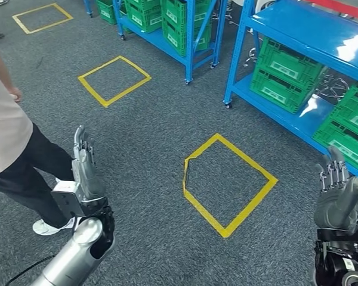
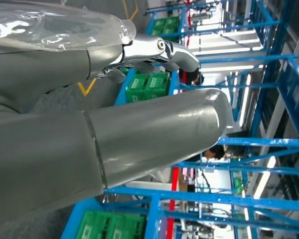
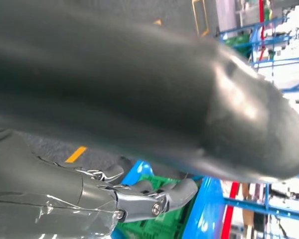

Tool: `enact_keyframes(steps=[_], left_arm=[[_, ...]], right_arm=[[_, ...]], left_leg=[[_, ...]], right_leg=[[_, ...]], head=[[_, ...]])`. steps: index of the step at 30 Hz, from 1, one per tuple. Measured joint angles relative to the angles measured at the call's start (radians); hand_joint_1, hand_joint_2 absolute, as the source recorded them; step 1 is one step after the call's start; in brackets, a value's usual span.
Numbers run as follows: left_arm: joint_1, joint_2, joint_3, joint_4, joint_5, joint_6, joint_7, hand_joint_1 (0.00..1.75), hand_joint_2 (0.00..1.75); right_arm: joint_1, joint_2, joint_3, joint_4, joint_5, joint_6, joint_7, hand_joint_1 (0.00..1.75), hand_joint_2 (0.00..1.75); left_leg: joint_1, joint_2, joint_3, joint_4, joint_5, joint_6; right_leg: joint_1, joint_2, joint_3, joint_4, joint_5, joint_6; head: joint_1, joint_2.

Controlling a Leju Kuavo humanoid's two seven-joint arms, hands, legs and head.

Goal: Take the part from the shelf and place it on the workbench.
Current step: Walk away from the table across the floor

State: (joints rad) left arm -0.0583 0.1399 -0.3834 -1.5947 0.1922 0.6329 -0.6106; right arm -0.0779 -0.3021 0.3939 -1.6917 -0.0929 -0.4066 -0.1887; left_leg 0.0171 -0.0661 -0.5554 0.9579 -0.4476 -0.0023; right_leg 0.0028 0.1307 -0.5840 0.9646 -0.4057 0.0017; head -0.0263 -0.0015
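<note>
Both hands (image 1: 85, 170) (image 1: 337, 193) empty, short of shelf (image 1: 299, 65).

You get bright, even overhead light in the head view, with white glare on the blue shelf (image 1: 335, 42) and soft shadows. In the right wrist view, the thumb (image 3: 178, 94) blurs; windows beyond are blown out.

I'm on grey carpet (image 1: 159, 119) with yellow tape squares (image 1: 229, 185); blue shelving (image 1: 303, 36) with green crates (image 1: 285, 74) far right.
</note>
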Motion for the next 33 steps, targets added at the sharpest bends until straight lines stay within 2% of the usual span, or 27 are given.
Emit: enact_keyframes(steps=[1,2,3,4,5,6,7,8,9,10,11,12,13,14,15,17,19,21,22,23,24,25,26,28,30,32,33], left_arm=[[-0.001,0.0,0.0,0.0,0.0,0.0,0.0,0.0,0.0],[-0.003,0.0,0.0,0.0,0.0,0.0,0.0,0.0,0.0],[-0.004,-0.001,0.0,0.001,0.0,0.0,0.0,0.0,0.0],[-0.005,-0.001,0.0,0.001,0.0,0.0,0.0,0.0,0.0],[-0.005,-0.001,0.0,0.001,0.0,0.0,0.0,0.0,0.0],[-0.004,-0.001,0.0,0.001,0.0,0.0,0.0,0.0,0.0],[-0.003,-0.001,0.0,0.001,0.0,0.0,0.0,0.0,0.0],[-0.003,-0.001,0.0,0.002,0.0,0.0,0.0,0.0,0.0],[-0.003,-0.001,0.0,0.003,0.0,0.0,0.0,0.0,0.0],[-0.003,-0.001,0.0,0.003,0.0,0.0,0.0,0.0,0.0],[-0.003,-0.001,0.0,0.004,0.0,0.0,0.0,0.0,0.0],[-0.003,-0.001,0.0,0.004,0.0,0.0,0.0,0.0,0.0],[-0.004,-0.001,0.0,0.005,0.001,0.0,0.0,0.0,0.0],[-0.004,-0.001,0.0,0.005,0.001,0.0,0.0,0.0,0.0],[-0.005,-0.001,-0.001,0.006,0.001,0.0,0.0,0.0,0.0],[-0.007,-0.001,-0.001,0.006,0.001,0.0,0.0,0.0,0.0],[-0.009,-0.001,-0.001,0.007,0.001,0.0,0.0,0.0,0.0],[-0.006,0.0,-0.001,0.007,0.001,0.0,0.0,0.0,0.0],[-0.003,0.001,-0.001,0.008,0.002,0.0,0.0,0.0,0.0],[-0.001,0.002,-0.001,0.009,0.002,0.0,0.0,0.0,0.0],[0.001,0.002,-0.001,0.009,0.002,0.0,0.0,0.0,0.0],[0.001,0.003,-0.001,0.01,0.002,0.0,0.0,0.0,0.0],[0.001,0.003,-0.001,0.01,0.002,0.0,0.001,0.0,0.0],[0.0,0.004,-0.001,0.01,0.002,0.0,0.001,0.0,0.0],[-0.001,0.004,-0.001,0.01,0.002,0.0,0.001,0.0,0.0],[-0.003,0.004,-0.001,0.01,0.001,0.0,0.001,0.0,0.0],[-0.005,0.003,-0.001,0.009,0.0,0.0,0.002,0.0,0.0]], right_arm=[[0.003,0.0,-0.003,0.0,0.0,0.0,0.0,0.0,0.0],[0.005,0.0,-0.006,0.0,0.0,0.0,0.0,0.0,0.0],[0.007,0.0,-0.009,0.0,0.0,0.0,0.0,0.0,0.0],[0.007,0.0,-0.012,0.0,0.0,0.0,0.0,0.0,0.0],[0.008,0.0,-0.014,0.0,0.0,0.0,0.0,0.0,0.0],[0.008,0.0,-0.015,0.0,0.0,0.0,0.0,0.0,0.0],[0.009,0.0,-0.015,0.0,0.001,0.0,0.0,0.0,0.0],[0.01,0.0,-0.015,0.0,0.001,0.0,0.0,0.0,0.0],[0.01,0.0,-0.016,0.0,0.001,0.0,0.0,0.0,0.0],[0.01,0.0,-0.016,0.0,0.001,0.0,0.0,0.0,0.0],[0.01,0.0,-0.018,0.0,0.001,0.0,0.0,0.0,0.0],[0.009,0.0,-0.019,0.0,0.001,0.0,0.0,0.0,0.0],[0.008,0.0,-0.02,0.0,0.002,0.001,-0.001,0.0,0.0],[0.008,0.0,-0.021,0.0,0.002,0.001,-0.001,0.0,0.0],[0.007,0.0,-0.021,0.0,0.002,0.002,-0.001,0.0,0.0],[0.008,0.0,-0.022,0.0,0.002,0.002,-0.002,0.0,0.0],[0.006,0.0,-0.023,-0.001,0.003,0.002,-0.002,0.0,0.0],[0.005,0.0,-0.024,-0.002,0.004,0.002,-0.003,0.0,0.0],[0.005,0.0,-0.024,-0.002,0.005,0.002,-0.003,0.0,0.0],[0.006,0.0,-0.024,-0.002,0.005,0.002,-0.003,0.0,0.0],[0.007,0.0,-0.023,-0.002,0.005,0.002,-0.003,0.0,0.0],[0.007,0.0,-0.024,-0.002,0.005,0.002,-0.003,0.0,0.0],[0.008,0.0,-0.024,-0.002,0.005,0.002,-0.003,0.0,0.0],[0.008,0.0,-0.025,-0.002,0.005,0.002,-0.003,0.0,0.0],[0.009,0.0,-0.027,-0.002,0.005,0.002,-0.004,0.0,0.0],[0.012,0.0,-0.03,-0.003,0.005,0.001,-0.005,0.0,0.0],[0.014,0.0,-0.032,-0.003,0.005,0.001,-0.006,0.0,0.0]], left_leg=[[0.0,0.013,0.001,-0.002,0.001,0.007],[-0.001,0.024,0.003,-0.006,0.003,0.013],[0.0,0.035,0.006,-0.011,0.005,0.019],[0.001,0.047,0.009,-0.016,0.007,0.024],[0.0,0.059,0.01,-0.018,0.007,0.028],[-0.002,0.071,0.011,-0.019,0.006,0.031],[-0.003,0.084,0.011,-0.019,0.004,0.032],[-0.003,0.097,0.012,-0.019,0.003,0.032],[-0.003,0.109,0.013,-0.018,0.0,0.032],[-0.003,0.121,0.016,-0.018,-0.002,0.029],[-0.002,0.132,0.021,-0.018,-0.006,0.026],[-0.003,0.143,0.026,-0.018,-0.01,0.022],[-0.006,0.153,0.029,-0.017,-0.014,0.017],[-0.008,0.163,0.032,-0.016,-0.017,0.012],[-0.011,0.173,0.034,-0.016,-0.019,0.008],[-0.01,0.188,0.04,-0.015,-0.025,-0.003],[-0.005,0.149,0.028,0.026,-0.054,-0.013],[-0.002,0.092,-0.033,0.149,-0.112,-0.018],[-0.002,0.08,-0.073,0.222,-0.139,-0.019],[-0.002,0.075,-0.106,0.275,-0.151,-0.02],[-0.002,0.072,-0.122,0.291,-0.142,-0.019],[-0.001,0.07,-0.118,0.267,-0.115,-0.018],[-0.001,0.064,-0.097,0.208,-0.074,-0.016],[0.003,0.024,-0.042,0.069,-0.007,-0.011],[0.005,0.001,-0.016,0.007,0.011,-0.005],[0.002,0.021,-0.013,0.001,0.011,0.004],[0.002,0.031,-0.01,-0.003,0.012,0.01]], right_leg=[[-0.002,0.01,-0.003,-0.001,0.001,0.007],[-0.002,0.004,-0.005,0.001,-0.001,0.012],[-0.002,-0.017,-0.012,0.015,-0.011,0.018],[-0.001,-0.046,-0.028,0.05,-0.034,0.023],[-0.003,-0.08,-0.053,0.107,-0.066,0.027],[-0.005,-0.103,-0.086,0.178,-0.101,0.032],[-0.008,-0.113,-0.117,0.244,-0.128,0.036],[-0.011,-0.118,-0.136,0.285,-0.138,0.04],[-0.014,-0.122,-0.137,0.288,-0.129,0.042],[-0.015,-0.127,-0.117,0.25,-0.103,0.043],[-0.015,-0.141,-0.08,0.181,-0.065,0.043],[-0.011,-0.166,-0.042,0.108,-0.037,0.041],[-0.006,-0.187,-0.012,0.049,-0.019,0.036],[-0.001,-0.202,0.004,0.015,-0.012,0.029],[0.004,-0.206,0.007,0.004,-0.016,0.022],[0.004,-0.18,0.007,-0.002,-0.014,0.007],[-0.002,-0.155,0.013,-0.01,-0.011,-0.005],[-0.004,-0.132,0.016,-0.013,-0.009,-0.013],[-0.004,-0.119,0.016,-0.013,-0.009,-0.016],[-0.004,-0.105,0.016,-0.012,-0.009,-0.017],[-0.004,-0.089,0.017,-0.012,-0.009,-0.017],[-0.004,-0.074,0.018,-0.011,-0.009,-0.017],[-0.004,-0.058,0.019,-0.01,-0.01,-0.016],[-0.005,-0.03,0.016,-0.004,-0.013,-0.01],[-0.004,-0.006,0.009,0.001,-0.015,-0.001],[-0.006,0.008,0.005,0.001,-0.015,0.01],[-0.006,-0.006,0.001,0.008,-0.022,0.016]], head=[[0.0,0.0],[0.001,0.0],[0.003,0.0],[0.005,0.0],[0.008,0.0],[0.01,0.0],[0.01,0.0],[0.01,0.0],[0.01,0.0],[0.01,0.0],[0.011,0.0],[0.011,0.0],[0.011,0.0],[0.01,0.0],[0.01,0.0],[0.008,0.0],[0.006,0.0],[0.001,0.0],[-0.001,0.0],[-0.002,0.0],[-0.003,0.0],[-0.003,0.0],[-0.003,0.0],[-0.003,0.0],[-0.003,0.0],[-0.002,0.0],[-0.001,0.0]])
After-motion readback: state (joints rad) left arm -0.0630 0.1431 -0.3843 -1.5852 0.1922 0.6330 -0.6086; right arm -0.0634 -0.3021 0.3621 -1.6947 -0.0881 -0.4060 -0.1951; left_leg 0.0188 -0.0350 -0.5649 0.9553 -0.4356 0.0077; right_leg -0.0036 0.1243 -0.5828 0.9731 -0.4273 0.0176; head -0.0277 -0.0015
